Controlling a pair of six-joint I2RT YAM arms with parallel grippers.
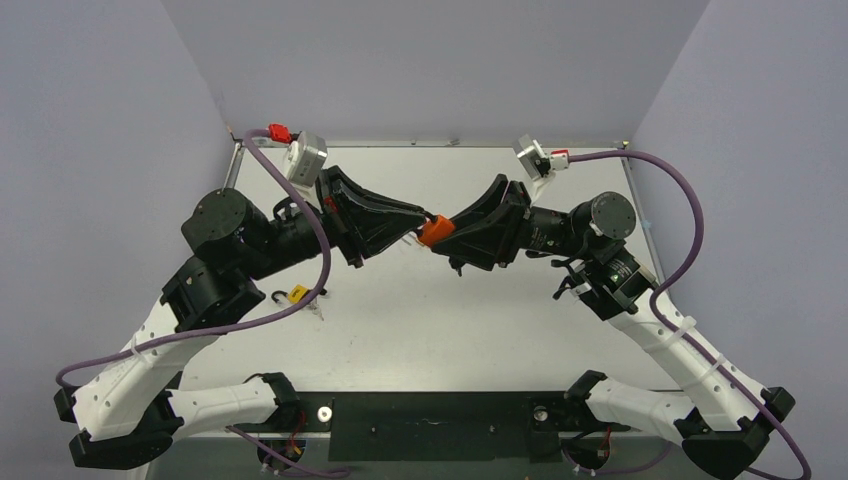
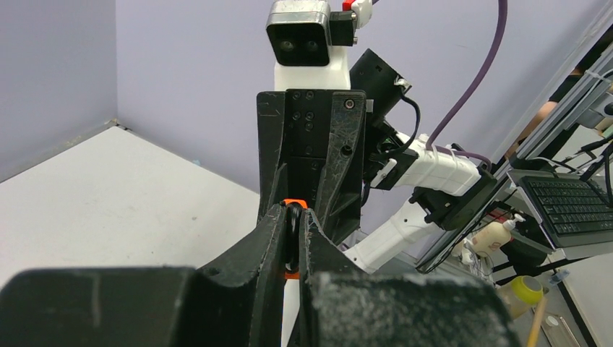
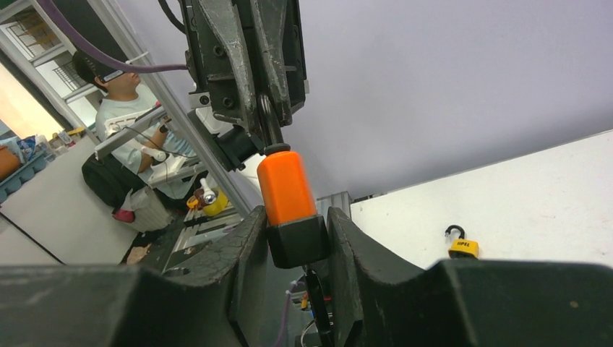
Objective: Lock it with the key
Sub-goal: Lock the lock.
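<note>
An orange padlock (image 1: pixel 434 230) with a black lower end is held in the air over the table (image 1: pixel 420 320), between my two arms. My right gripper (image 1: pixel 447 237) is shut on its black end; in the right wrist view the gripper (image 3: pixel 298 242) has the orange body (image 3: pixel 285 184) standing up between the jaws. My left gripper (image 1: pixel 422 216) is shut on the lock's black shackle (image 2: pixel 292 225); in the right wrist view it comes from above. A black key (image 3: pixel 316 289) hangs below the lock's black end, partly hidden between my right fingers.
A small yellow padlock (image 1: pixel 297 293) with an open black shackle lies on the table left of centre, also in the right wrist view (image 3: pixel 463 247). Purple walls close in the left, back and right sides. The arm bases stand at the near edge.
</note>
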